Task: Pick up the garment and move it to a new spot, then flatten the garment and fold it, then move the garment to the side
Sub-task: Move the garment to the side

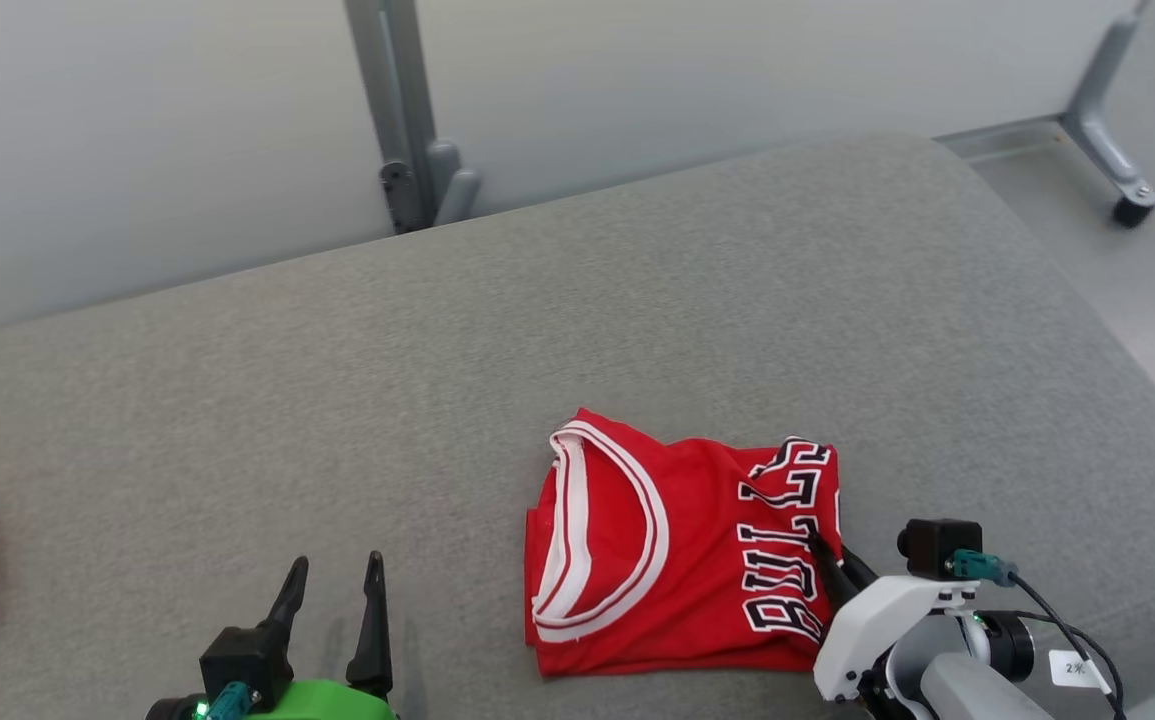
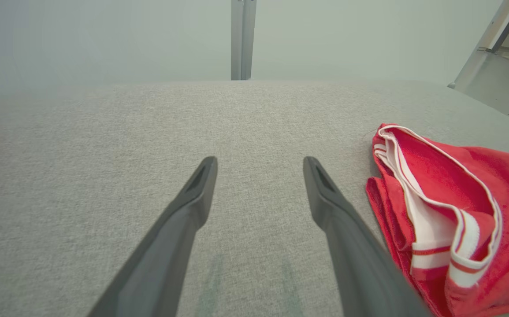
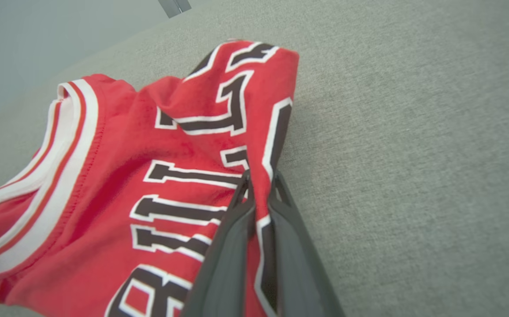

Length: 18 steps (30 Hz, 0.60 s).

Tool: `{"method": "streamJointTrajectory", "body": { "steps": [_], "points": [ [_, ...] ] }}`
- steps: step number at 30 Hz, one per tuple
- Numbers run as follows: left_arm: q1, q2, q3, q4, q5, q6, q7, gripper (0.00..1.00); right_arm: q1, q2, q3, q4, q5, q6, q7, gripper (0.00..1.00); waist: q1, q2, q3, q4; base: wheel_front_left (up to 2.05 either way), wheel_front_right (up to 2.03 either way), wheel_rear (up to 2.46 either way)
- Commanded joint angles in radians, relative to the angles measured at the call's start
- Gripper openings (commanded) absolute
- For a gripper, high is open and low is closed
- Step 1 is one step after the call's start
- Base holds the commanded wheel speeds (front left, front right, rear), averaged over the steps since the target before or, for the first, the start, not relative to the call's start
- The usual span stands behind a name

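Both grippers showed in the head view, the left gripper [image 1: 337,560] parted above the grey cushion [image 1: 637,300], the right gripper [image 1: 822,548] nipping the folded red garment [image 1: 677,540] at its right edge; the left wrist view had the garment [image 2: 435,176] beside open fingers [image 2: 192,198], and the right wrist view had fingers [image 3: 232,237] clamped on lettered cloth.

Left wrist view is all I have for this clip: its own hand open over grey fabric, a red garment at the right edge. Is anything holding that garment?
Observer: Yes. The right hand is shut on the jersey, pinching a raised fold of its edge.
Reviewer: Which edge?
Observer: The side away from the white-trimmed opening, right through the black-and-white lettering.
Reviewer: Is it off the surface?
Observer: In the head view, most of it lies on the grey surface, folded into a compact block.
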Motion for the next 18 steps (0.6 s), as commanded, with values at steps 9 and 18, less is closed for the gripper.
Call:
{"method": "streamJointTrajectory", "body": {
  "steps": [9,18],
  "points": [
    [-0.057,0.004,-0.038,0.003,0.008,0.001,0.0,1.0,-0.008,-0.006,0.045,-0.041,0.012,-0.002,-0.008,0.0,0.0,-0.0001,0.062,-0.289,0.0,0.0,0.0],
    [-0.113,0.006,-0.009,-0.014,0.082,-0.011,0.0,1.0,-0.109,-0.051,0.079,-0.056,-0.023,-0.002,-0.008,0.0,0.0,-0.0001,0.175,-0.155,0.0,0.0,0.0]
  ]
}}
